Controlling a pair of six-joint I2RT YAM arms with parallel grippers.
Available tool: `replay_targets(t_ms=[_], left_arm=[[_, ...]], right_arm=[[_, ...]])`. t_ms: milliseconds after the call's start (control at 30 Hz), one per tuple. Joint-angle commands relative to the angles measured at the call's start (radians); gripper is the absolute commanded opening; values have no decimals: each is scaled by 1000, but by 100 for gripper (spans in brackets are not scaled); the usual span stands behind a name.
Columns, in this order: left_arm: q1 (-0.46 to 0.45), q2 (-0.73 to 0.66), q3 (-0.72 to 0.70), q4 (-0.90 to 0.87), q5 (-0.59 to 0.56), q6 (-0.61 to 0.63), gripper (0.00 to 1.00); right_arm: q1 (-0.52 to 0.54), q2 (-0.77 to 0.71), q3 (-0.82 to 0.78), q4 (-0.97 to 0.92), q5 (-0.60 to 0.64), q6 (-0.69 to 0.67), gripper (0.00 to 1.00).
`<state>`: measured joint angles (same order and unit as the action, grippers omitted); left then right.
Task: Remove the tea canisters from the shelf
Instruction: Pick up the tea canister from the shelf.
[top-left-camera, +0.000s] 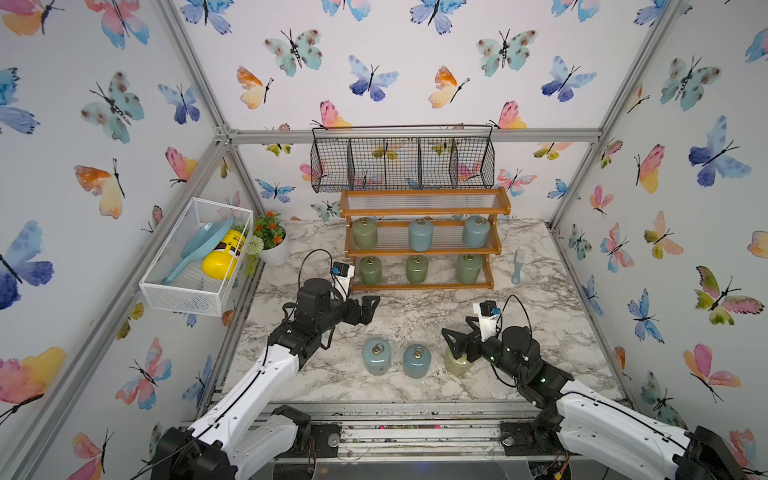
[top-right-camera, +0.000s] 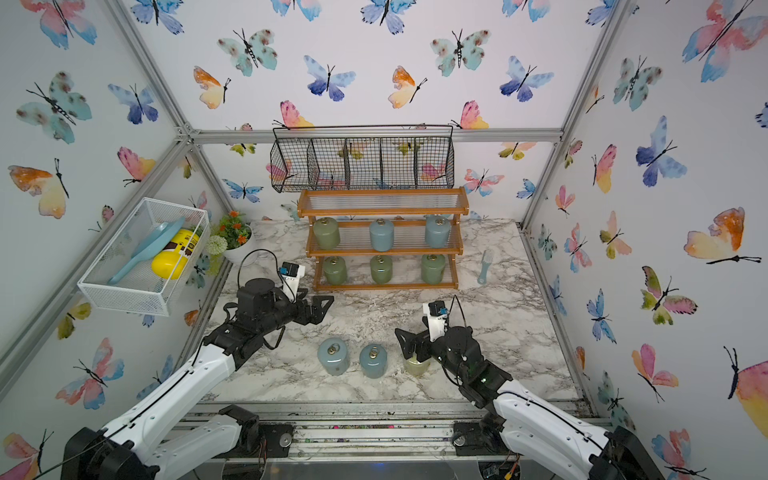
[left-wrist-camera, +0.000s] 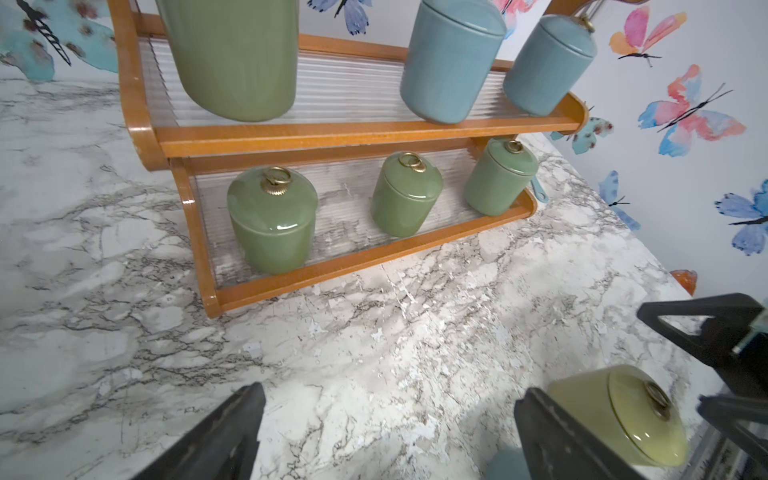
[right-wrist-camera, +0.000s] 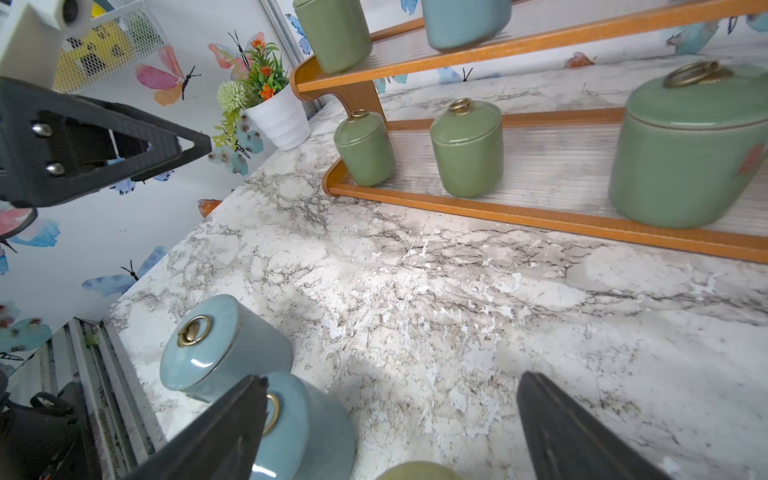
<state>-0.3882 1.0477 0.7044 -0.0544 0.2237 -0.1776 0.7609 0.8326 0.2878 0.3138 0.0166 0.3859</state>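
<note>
3 tea canisters (top-left-camera: 417, 359) stand on the surface (top-left-camera: 415, 311) at 6 o'clock, clear of the shelf (top-left-camera: 453, 250) holding 6, both jaws wide open, empty.

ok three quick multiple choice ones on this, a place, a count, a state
1. Canisters on the shelf: A four; B six; C nine.
2. The pale yellow canister stands: A on the top tier; B on the middle tier; C on the table by the right gripper.
3. On the left gripper, the jaws are: A open, empty; B shut on a green canister; C shut on a blue one.

1 B: three each on the middle and bottom tiers.
2 C: it sits there beside two blue canisters.
3 A: only table shows between them.
</note>
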Motion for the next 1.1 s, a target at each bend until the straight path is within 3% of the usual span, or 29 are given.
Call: replay_targets(t_ms=[0,400,600,1067], left_arm=[[0,99,80,34,-128,29,98],[15,435,350,143,-268,46,98],[14,512,378,256,-313,49,98],[11,642,477,295,-406,103,98]], right_arm=[[5,11,57,-49,49,-38,100],[-5,84,155,-60,92,-97,100],[-7,106,162,-48,83,-97,100],[-11,105,151,-50,84,-94,100]])
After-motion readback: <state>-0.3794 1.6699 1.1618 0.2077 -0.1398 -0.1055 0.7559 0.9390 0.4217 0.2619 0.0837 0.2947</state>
